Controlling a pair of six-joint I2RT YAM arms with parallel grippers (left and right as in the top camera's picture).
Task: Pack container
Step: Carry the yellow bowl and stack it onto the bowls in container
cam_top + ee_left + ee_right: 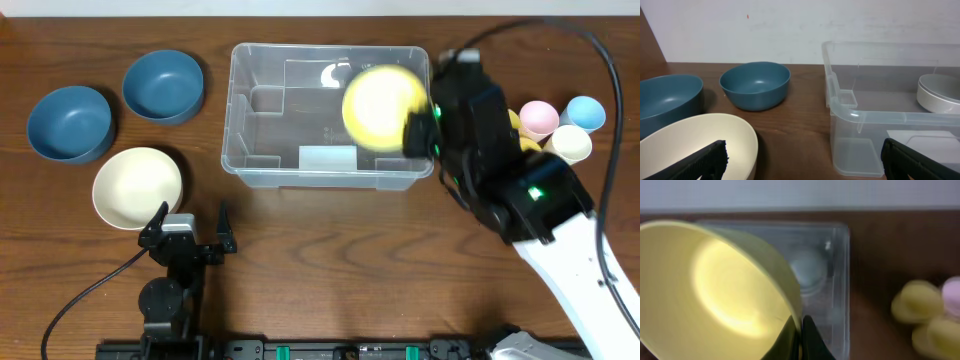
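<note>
Holding the yellow bowl [382, 105] by its rim, the right gripper [800, 336] is pinched tight on it. The bowl hangs right over the container [232, 110], which sits in the middle of the table [300, 260]. It is best to go down slowly and let go low, so the bowl lands flat. The left gripper [190, 224] has its fingers apart and holds nothing.

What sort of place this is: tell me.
Probably a robot lab bench: a brown wooden table against a plain white wall, two cabled robot arms, and round blue bowls set out beside a large clear plastic tub.
</note>
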